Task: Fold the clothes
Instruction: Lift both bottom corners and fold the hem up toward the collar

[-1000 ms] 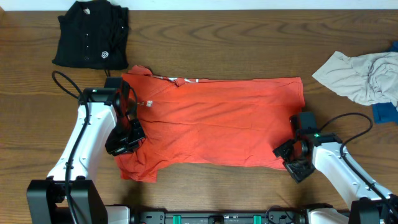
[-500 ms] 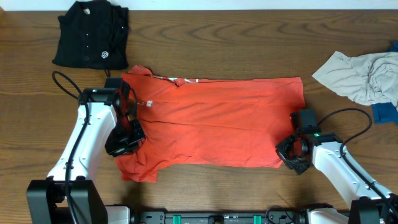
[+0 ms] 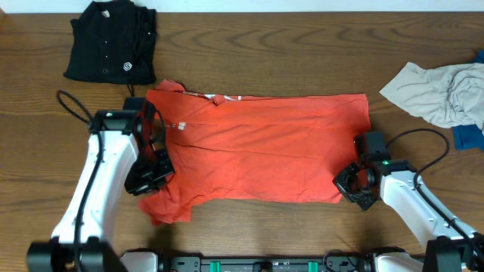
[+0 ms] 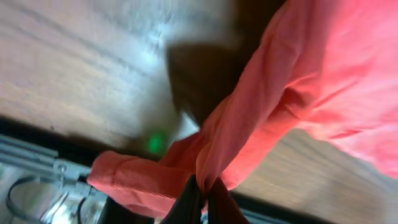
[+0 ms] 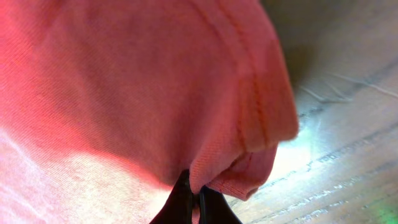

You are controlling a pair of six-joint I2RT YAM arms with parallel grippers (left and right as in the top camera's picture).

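A red-orange T-shirt [image 3: 257, 147] lies spread across the middle of the wooden table, collar toward the far left. My left gripper [image 3: 151, 177] is shut on the shirt's near-left part, by the sleeve; in the left wrist view the cloth [image 4: 261, 112] rises pinched from the left gripper [image 4: 204, 198] and hangs lifted off the wood. My right gripper [image 3: 355, 185] is shut on the shirt's near-right corner, and the right wrist view shows the hem [image 5: 249, 118] folded into the right gripper [image 5: 194, 200].
A folded black buttoned shirt [image 3: 112, 41] lies at the far left. A crumpled pale grey garment [image 3: 442, 91] and a blue piece [image 3: 469, 136] sit at the right edge. The near table rail [image 3: 265, 264] runs just behind both arms.
My right gripper has closed on the shirt's near-right corner after moving in to it. My left gripper has shifted slightly left and lifted, keeping its hold on the cloth.
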